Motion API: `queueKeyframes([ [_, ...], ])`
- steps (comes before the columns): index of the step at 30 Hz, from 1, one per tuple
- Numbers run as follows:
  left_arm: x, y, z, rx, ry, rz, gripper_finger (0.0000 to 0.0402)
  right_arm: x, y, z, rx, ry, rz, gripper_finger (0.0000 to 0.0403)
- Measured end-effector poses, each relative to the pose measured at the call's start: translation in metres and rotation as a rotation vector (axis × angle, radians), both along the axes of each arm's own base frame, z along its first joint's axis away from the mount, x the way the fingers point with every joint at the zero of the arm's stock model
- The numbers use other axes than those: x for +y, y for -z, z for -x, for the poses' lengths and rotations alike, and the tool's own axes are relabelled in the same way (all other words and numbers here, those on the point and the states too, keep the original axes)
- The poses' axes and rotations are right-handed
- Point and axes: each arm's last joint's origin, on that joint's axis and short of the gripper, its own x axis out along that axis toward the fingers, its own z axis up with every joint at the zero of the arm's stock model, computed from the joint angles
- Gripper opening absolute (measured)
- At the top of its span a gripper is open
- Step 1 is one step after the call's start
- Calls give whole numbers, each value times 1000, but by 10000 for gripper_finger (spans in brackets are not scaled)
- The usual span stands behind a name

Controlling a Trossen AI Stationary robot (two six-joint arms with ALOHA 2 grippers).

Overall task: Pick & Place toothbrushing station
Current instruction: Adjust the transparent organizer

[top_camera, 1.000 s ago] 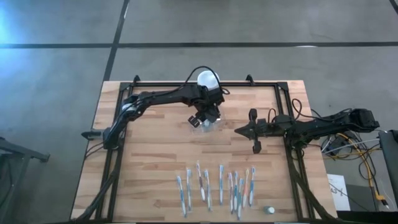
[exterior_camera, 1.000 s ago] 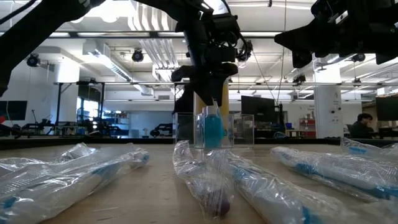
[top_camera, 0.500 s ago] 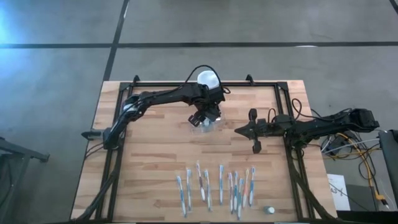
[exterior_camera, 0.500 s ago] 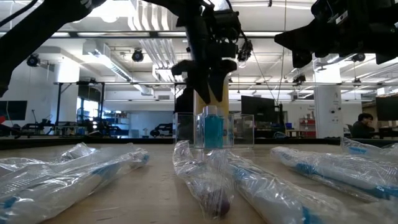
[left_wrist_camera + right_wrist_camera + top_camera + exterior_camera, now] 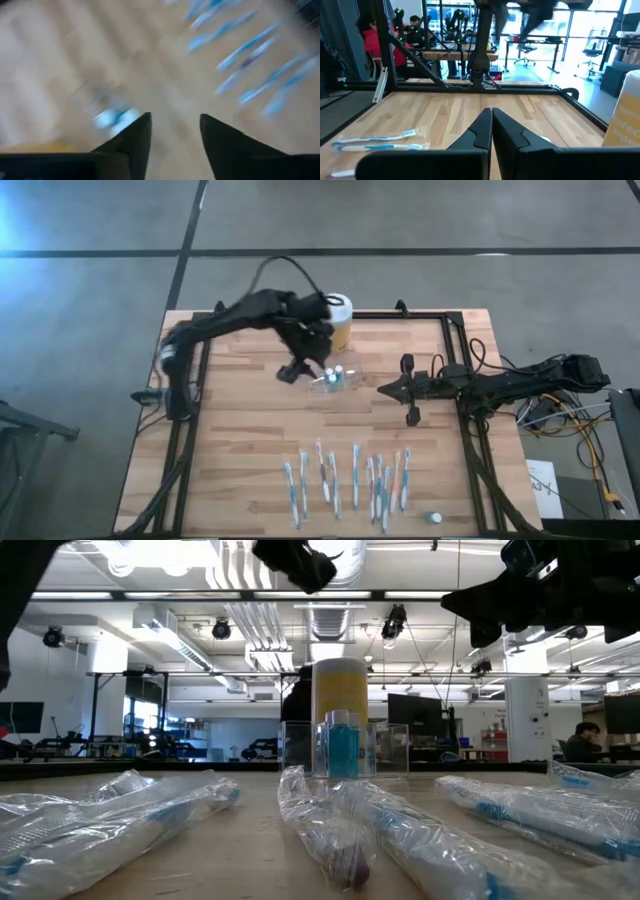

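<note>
The toothbrushing station (image 5: 333, 379), a small clear holder, rests with its base on the wood at mid-table. A blue item (image 5: 342, 747) stands upright in it. My left gripper (image 5: 300, 368) hangs open, high above the table and just left of the holder; the low view shows it at the top edge (image 5: 300, 562). The blurred left wrist view shows nothing between its fingers (image 5: 172, 125). My right gripper (image 5: 384, 390) waits shut to the right of the holder, level above the table (image 5: 491, 116).
A yellow jar with a white lid (image 5: 338, 315) stands just behind the holder (image 5: 340, 690). A row of several wrapped toothbrushes (image 5: 350, 480) lies along the near edge. A small white object (image 5: 434, 518) sits at the near right corner.
My left gripper has let go of the blue item in the holder. It has risen quickly and swung toward the table's left, rolling as it went. The blue item stays upright in the holder, and the yellow jar behind is now uncovered.
</note>
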Motion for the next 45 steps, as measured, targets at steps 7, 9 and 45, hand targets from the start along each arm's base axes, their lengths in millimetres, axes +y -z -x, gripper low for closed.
queueKeyframes([
  [7, -21, 38, 40, -157, -105, 200, 40, -2, 5, 0, 51, 74, -39, 8],
  [9, -29, 64, 51, -190, -146, 242, 12, -5, 9, 0, 90, 163, -53, 8],
  [45, -84, 252, 62, -384, -884, 275, 1, -49, 84, -48, 411, 607, -338, 8],
])
